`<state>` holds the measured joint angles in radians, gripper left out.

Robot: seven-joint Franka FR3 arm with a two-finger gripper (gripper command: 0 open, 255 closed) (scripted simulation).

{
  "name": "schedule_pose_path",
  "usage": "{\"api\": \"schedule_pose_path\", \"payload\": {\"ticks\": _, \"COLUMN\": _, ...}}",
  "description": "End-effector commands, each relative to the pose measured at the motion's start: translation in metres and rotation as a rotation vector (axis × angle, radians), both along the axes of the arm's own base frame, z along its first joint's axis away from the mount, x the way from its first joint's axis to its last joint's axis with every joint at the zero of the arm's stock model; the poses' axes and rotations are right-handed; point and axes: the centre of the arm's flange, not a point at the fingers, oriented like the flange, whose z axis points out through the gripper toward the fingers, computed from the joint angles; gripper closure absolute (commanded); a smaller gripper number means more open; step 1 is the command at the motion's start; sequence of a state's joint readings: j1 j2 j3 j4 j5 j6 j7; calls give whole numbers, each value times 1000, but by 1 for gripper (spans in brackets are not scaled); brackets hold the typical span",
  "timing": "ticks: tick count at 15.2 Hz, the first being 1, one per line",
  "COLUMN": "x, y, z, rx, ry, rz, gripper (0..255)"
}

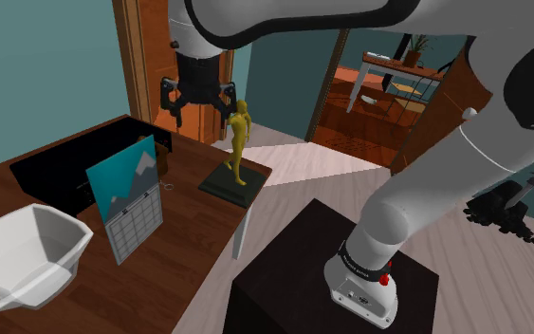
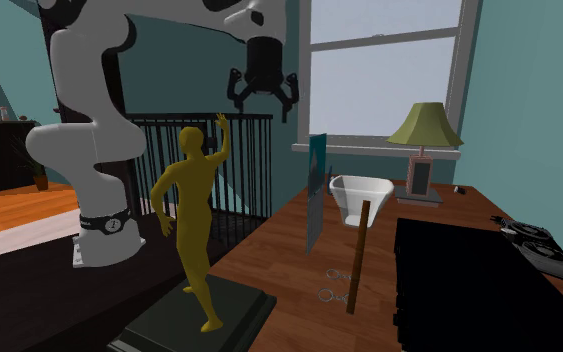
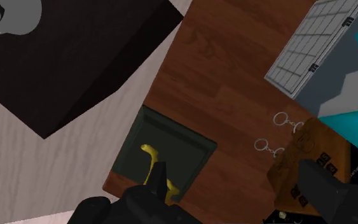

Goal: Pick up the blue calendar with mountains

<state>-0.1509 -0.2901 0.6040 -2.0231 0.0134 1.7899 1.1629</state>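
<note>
The calendar (image 1: 124,194) stands upright on the brown wooden table (image 1: 193,251); its upper page is blue with grey-white mountains and a grey date grid hangs below. In the second exterior view the calendar (image 2: 316,190) shows edge-on. My black gripper (image 1: 199,118) hangs open high above the table's far corner, beside a yellow figurine (image 1: 239,142), well apart from the calendar. In the wrist view the calendar (image 3: 336,63) lies far ahead of the gripper (image 3: 206,197), off to one side. Nothing is between the fingers.
The yellow figurine (image 2: 194,220) stands on a dark base (image 3: 171,153) at the table edge. A white bowl (image 1: 23,251), a black box (image 1: 75,161), a flat brown board with dark markings, metal key rings (image 3: 279,130) and a green lamp (image 2: 424,150) share the table. The black stand (image 1: 303,275) is beside it.
</note>
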Motion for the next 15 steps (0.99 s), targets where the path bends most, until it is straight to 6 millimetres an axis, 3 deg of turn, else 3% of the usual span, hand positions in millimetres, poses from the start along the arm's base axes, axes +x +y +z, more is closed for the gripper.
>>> {"api": "schedule_pose_path", "payload": {"ticks": 1, "x": 18, "y": 22, "z": -3, "rx": 1, "ry": -9, "rz": -71, "gripper": 0}}
{"api": "schedule_pose_path", "payload": {"ticks": 7, "x": 80, "y": 72, "z": -9, "rx": -4, "ry": -31, "rz": -260, "gripper": 0}}
{"api": "schedule_pose_path", "payload": {"ticks": 15, "x": 80, "y": 72, "z": -49, "rx": -4, "ry": -31, "rz": -260, "gripper": 0}}
